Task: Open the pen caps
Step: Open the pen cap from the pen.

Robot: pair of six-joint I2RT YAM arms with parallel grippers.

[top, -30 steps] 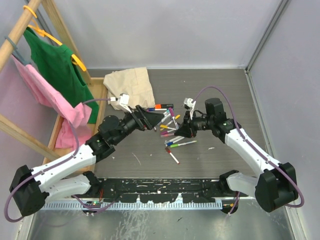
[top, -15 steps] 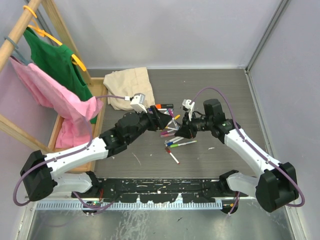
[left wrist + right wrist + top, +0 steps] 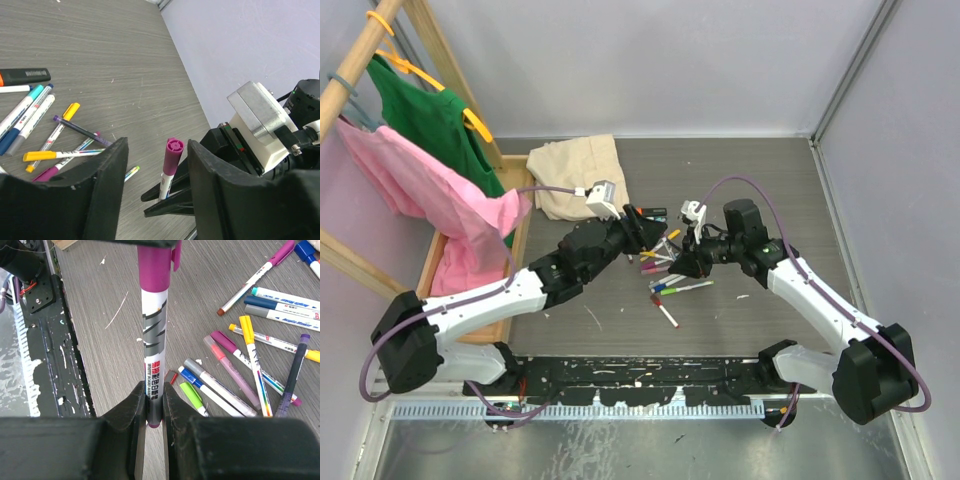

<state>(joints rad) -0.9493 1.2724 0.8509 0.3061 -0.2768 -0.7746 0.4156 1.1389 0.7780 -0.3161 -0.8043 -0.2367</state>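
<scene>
My right gripper (image 3: pixel 154 390) is shut on the lower barrel of a white marker pen (image 3: pixel 153 340) and holds it up off the table. Its purple cap (image 3: pixel 156 265) points toward my left gripper. My left gripper (image 3: pixel 157 150) is open, with one finger on each side of that purple cap (image 3: pixel 172 156) and not touching it. In the top view the two grippers meet above the pile, left (image 3: pixel 642 232) and right (image 3: pixel 682 258). Several capped pens (image 3: pixel 665 265) lie loose on the table, and also show in the right wrist view (image 3: pixel 250 355) and the left wrist view (image 3: pixel 50 125).
A thick black marker with an orange cap (image 3: pixel 645 212) lies behind the pile. A beige cloth (image 3: pixel 578 175) lies at the back left. A wooden rack with green and pink garments (image 3: pixel 430 150) stands at the left. One pen (image 3: pixel 666 316) lies apart, nearer the black strip (image 3: pixel 640 375).
My left arm has reached to the right, bringing its open fingers around the purple cap. My right gripper has held the pen almost still.
</scene>
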